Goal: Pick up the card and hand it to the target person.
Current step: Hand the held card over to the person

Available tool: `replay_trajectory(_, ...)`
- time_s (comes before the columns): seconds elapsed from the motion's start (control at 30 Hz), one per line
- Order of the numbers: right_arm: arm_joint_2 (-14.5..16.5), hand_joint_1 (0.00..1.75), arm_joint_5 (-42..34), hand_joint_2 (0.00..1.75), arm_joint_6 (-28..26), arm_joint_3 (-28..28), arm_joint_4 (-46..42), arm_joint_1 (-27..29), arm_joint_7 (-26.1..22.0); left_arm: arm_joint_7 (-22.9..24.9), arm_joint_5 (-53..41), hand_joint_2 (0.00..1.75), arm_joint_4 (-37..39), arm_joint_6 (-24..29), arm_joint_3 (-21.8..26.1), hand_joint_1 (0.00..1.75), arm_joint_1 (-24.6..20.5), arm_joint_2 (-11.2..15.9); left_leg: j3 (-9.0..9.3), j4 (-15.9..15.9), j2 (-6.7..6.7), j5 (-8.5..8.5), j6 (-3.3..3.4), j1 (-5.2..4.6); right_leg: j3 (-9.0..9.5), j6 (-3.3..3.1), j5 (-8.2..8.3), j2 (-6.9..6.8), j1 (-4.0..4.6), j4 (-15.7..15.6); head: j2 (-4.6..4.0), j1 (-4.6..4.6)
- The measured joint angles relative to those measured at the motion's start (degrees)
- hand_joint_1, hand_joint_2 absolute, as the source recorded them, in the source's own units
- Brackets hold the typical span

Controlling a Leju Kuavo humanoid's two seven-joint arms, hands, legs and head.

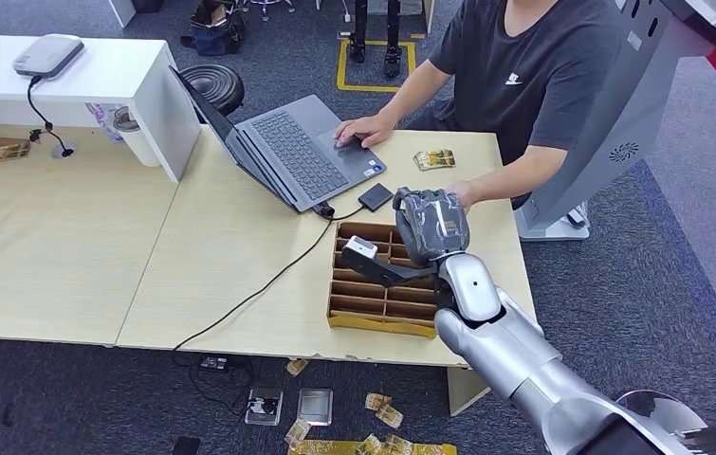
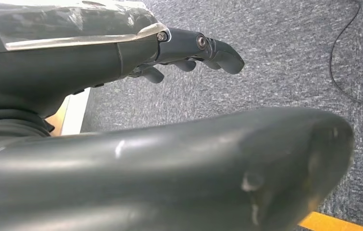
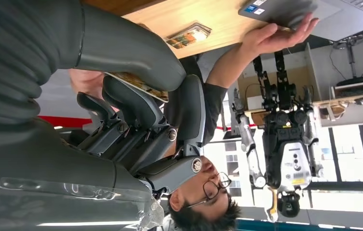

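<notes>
- Silver, your right arm (image 1: 510,346) rises from the lower right of the head view and reaches across the table (image 1: 230,246) toward the person (image 1: 524,76) seated at its far side.
- Your right hand (image 1: 431,226) is raised above the far edge of the tray (image 1: 379,323), its back to the head camera and its fingers pointing at the person.
- Look at the right wrist view: the card (image 3: 138,85) is pinched between the thick thumb (image 3: 131,50) and the darker fingers (image 3: 136,103), with only its patterned edge showing.
- The person's hand (image 1: 463,194) is just beyond your right hand in the head view, at the table edge; you cannot tell whether it touches the card.
- The person's other hand (image 1: 363,130) rests on the laptop (image 1: 292,152).
- Your left hand (image 2: 189,53) hangs over grey carpet (image 2: 285,57) in the left wrist view, fingers curled loosely with nothing in them; how far they close you cannot tell.
- The tray is a cardboard box split into narrow slots, sitting near the table's front edge under your right forearm. What the slots hold is not clear; they look bare from the head view.
- Another card (image 1: 434,159) lies flat on the table between the laptop and the person.
- A small black box (image 1: 375,197) lies beside the laptop, with a black cable (image 1: 259,289) running off the front edge.
- More cards (image 1: 382,412) lie scattered on the floor below the table.
</notes>
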Motion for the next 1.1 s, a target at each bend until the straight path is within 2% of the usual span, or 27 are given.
replay_trajectory(0.1, 1.20, 0.00, 0.62, 1.75, -1.98, 0.02, 3.78, -0.73, -0.37, -0.02, 0.22, 0.00, -0.01, 0.25, 0.00, 0.00, 0.01, 0.02, 0.00, 0.00, 0.00, 0.00, 0.00, 0.00, 0.00, 0.00, 0.00, 0.00, 0.00, 0.00, 0.00, 0.01)
replay_trajectory(0.3, 1.94, 0.00, 0.93, 1.75, -6.24, 0.01, 4.87, -0.88, -1.52, 0.24, 0.65, 0.00, 0.00, 0.29, 0.00, 0.00, 0.02, 0.02, 0.02, 0.00, 0.00, 0.00, 0.00, 0.00, 0.00, 0.00, 0.00, 0.00, 0.00, 0.00, 0.00, -0.02)
replay_trajectory(0.5, 1.63, 0.00, 0.93, 1.75, -7.02, -0.26, 0.68, 2.20, -1.45, 0.59, 1.62, 0.00, 0.02, 0.28, 0.00, 0.00, 0.05, 0.05, 0.04, 0.00, 0.00, 0.00, 0.00, 0.00, 0.00, 0.00, 0.00, 0.01, 0.00, 0.00, 0.00, -0.02)
replay_trajectory(0.73, -1.32, 0.03, 0.99, 1.75, -6.17, -0.31, -9.78, 9.21, 2.32, 1.73, 2.74, 0.00, 0.01, 0.64, 0.03, 0.00, 0.23, 0.20, 0.03, 0.00, 0.01, -0.01, 0.00, 0.00, -0.01, 0.00, 0.00, 0.02, 0.00, -0.02, 0.00, 0.04)
replay_trajectory(1.1, -4.79, 0.26, 0.41, 1.75, -5.29, -0.39, -20.42, 15.56, 4.47, 4.58, 3.48, 0.00, -0.01, 1.47, 0.17, 0.00, 0.42, -0.60, 0.05, 0.00, 0.02, 0.00, 0.00, 0.00, 0.00, 0.00, 0.00, 0.02, 0.00, -0.02, 0.00, 0.02)
